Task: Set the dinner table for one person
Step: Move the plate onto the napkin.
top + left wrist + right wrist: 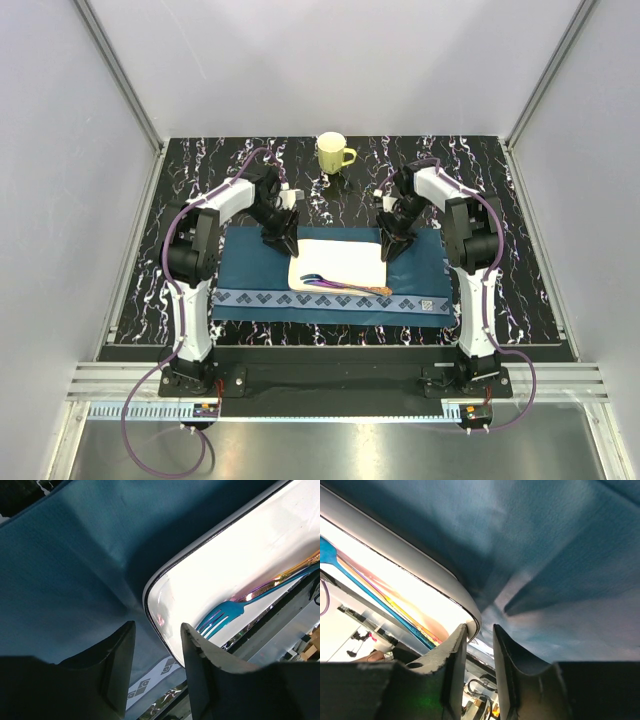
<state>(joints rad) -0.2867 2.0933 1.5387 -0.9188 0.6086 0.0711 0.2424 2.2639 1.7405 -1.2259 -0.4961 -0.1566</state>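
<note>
A white rectangular plate lies on a dark blue placemat on the black marbled dinner table. Iridescent cutlery, including a teal fork, rests inside the plate near its front edge. My left gripper is open at the plate's far left corner; in its wrist view the plate rim runs between the fingers. My right gripper is at the far right corner, narrowly open, with the plate rim against its left finger and a gap to the other.
A yellow mug stands on the table behind the placemat. The placemat is creased beside both grippers. Its patterned border runs along the front. Grey walls enclose the table on three sides.
</note>
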